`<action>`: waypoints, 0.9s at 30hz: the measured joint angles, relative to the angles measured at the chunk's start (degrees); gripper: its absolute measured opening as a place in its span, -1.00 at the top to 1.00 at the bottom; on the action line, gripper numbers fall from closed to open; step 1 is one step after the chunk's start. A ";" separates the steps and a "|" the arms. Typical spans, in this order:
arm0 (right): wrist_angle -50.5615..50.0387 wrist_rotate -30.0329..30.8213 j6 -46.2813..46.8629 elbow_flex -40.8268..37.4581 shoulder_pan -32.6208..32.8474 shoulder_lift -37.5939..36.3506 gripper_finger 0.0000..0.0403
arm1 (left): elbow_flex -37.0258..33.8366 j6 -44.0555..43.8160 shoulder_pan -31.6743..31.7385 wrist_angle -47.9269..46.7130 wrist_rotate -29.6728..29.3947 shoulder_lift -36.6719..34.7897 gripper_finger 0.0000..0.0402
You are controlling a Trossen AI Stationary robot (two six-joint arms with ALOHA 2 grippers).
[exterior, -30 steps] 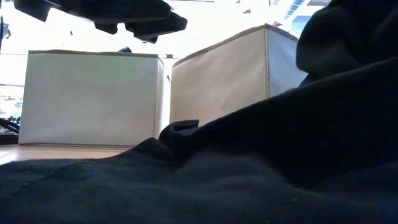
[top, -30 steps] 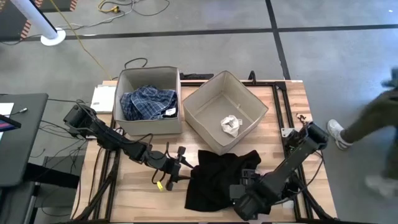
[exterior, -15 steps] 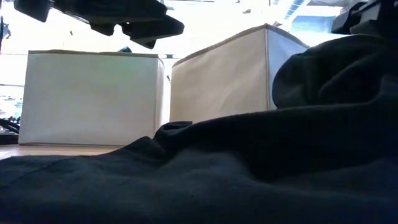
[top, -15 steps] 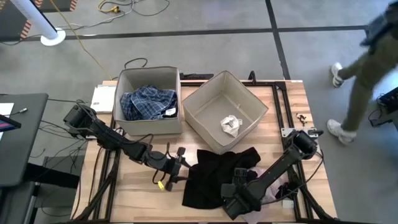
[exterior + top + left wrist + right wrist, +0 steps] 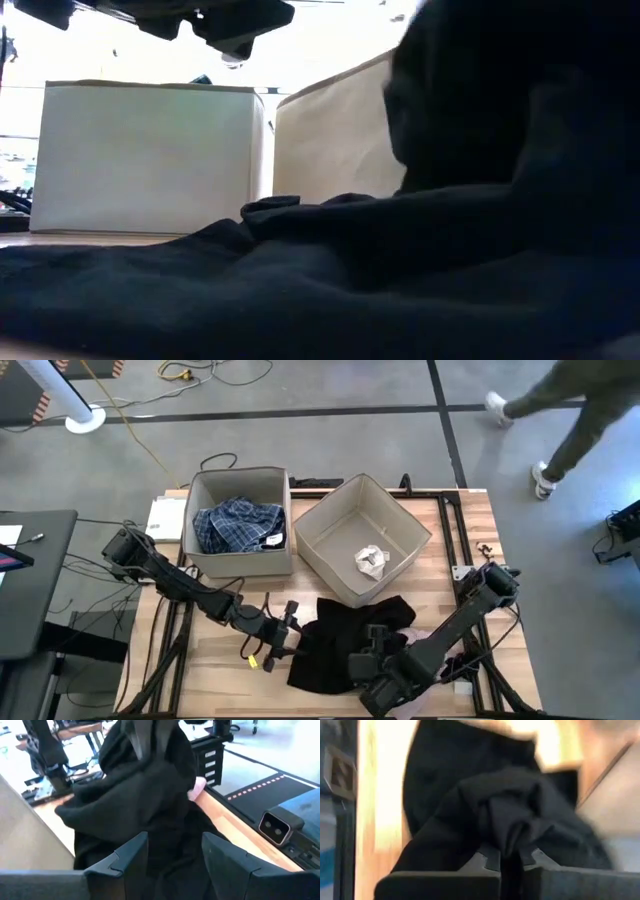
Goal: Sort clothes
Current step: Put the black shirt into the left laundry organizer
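A large black garment (image 5: 335, 645) lies bunched on the table's near middle, in front of the two beige boxes. My right gripper (image 5: 511, 857) is shut on a bunch of it, and that part (image 5: 500, 120) stands raised above the rest. My left gripper (image 5: 287, 628) hangs open at the garment's left edge, the cloth (image 5: 150, 795) just ahead of its fingers; I cannot tell whether they touch it. A pink piece (image 5: 197, 787) peeks out from under the black cloth. Blue-and-white plaid shirts (image 5: 238, 525) fill the left box, and a small white-grey piece (image 5: 372, 560) lies in the right box. My right gripper pinches a gathered fold of the black garment (image 5: 512, 827) between its two fingers, several layers thick. The fingers come slanting down from the table's near right. The held part is pulled up, while the rest (image 5: 250, 290) lies slack on the table.
The left box (image 5: 205, 485) and the right box (image 5: 330, 510) stand side by side at the table's far middle. A small yellow tag hangs on my left gripper's cable. A person (image 5: 570, 410) walks on the floor beyond the table's right side.
My right gripper has shut on the black garment, tipped over and drawn toward the table's left. The garment's right part has bunched up and risen, and its outline has pulled in leftward. The person has walked toward the far side.
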 joint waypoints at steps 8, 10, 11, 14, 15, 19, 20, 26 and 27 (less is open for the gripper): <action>1.33 11.96 -15.35 13.36 -0.09 -1.02 0.96 | 0.00 3.14 0.00 2.77 -2.04 -0.75 0.09; 3.38 13.57 -20.36 15.72 -0.57 -1.04 0.96 | 0.00 4.02 0.00 3.65 -3.05 -1.60 0.09; 4.17 14.35 -22.70 16.88 -0.84 -1.03 0.96 | 0.00 4.32 0.00 4.47 -3.14 -1.99 0.08; 5.39 16.12 -28.82 19.78 -1.91 -1.03 0.96 | 0.00 4.45 0.00 8.10 -2.52 -3.11 0.01; 5.69 16.68 -30.33 20.41 -2.37 -1.10 0.96 | 0.00 4.07 0.01 9.64 -1.66 -3.52 -0.03; 5.88 17.50 -35.36 22.18 -4.47 -1.08 0.96 | 0.00 1.80 0.00 16.33 2.97 -4.93 -0.28; 6.51 17.51 -36.58 22.37 -5.10 -1.08 0.96 | 0.00 0.96 0.00 17.54 3.90 -5.15 -0.34; 12.43 17.13 -45.68 22.49 -8.08 -1.08 0.96 | 0.26 -4.56 1.17 20.63 9.14 -5.46 -0.67; 13.51 16.97 -47.15 22.49 -8.54 -1.08 0.96 | 0.46 -5.32 1.42 20.74 10.83 -5.44 -0.70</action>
